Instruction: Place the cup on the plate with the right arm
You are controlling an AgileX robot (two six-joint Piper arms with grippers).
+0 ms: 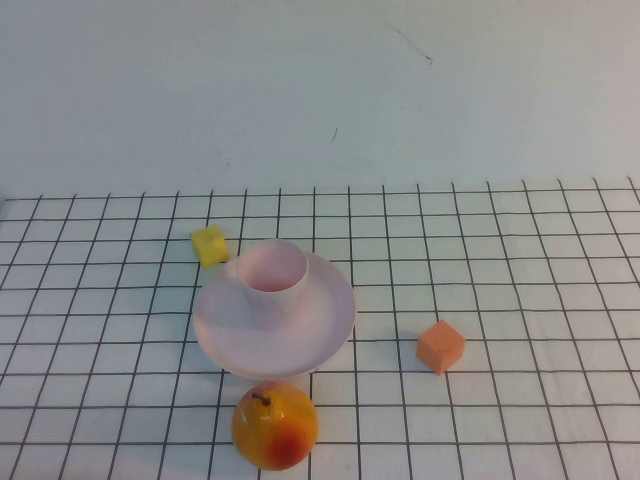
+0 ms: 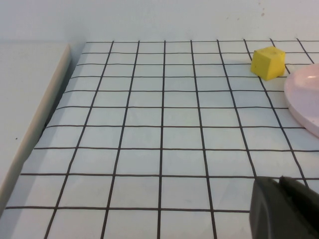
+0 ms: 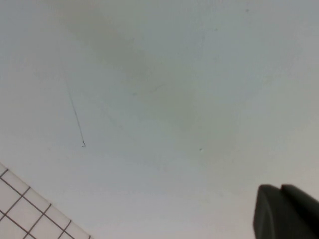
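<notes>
The pale pink cup stands upright on the round pale pink plate in the middle of the gridded mat. Neither arm shows in the high view. My left gripper is shut and empty, low over the mat; the plate's rim shows at the edge of the left wrist view. My right gripper is shut and empty, facing the plain white surface beyond the mat, away from cup and plate.
A yellow block lies just behind the plate on the left, also in the left wrist view. An orange block lies right of the plate. A yellow-red pear-like fruit sits in front of it. A raised white edge borders the mat.
</notes>
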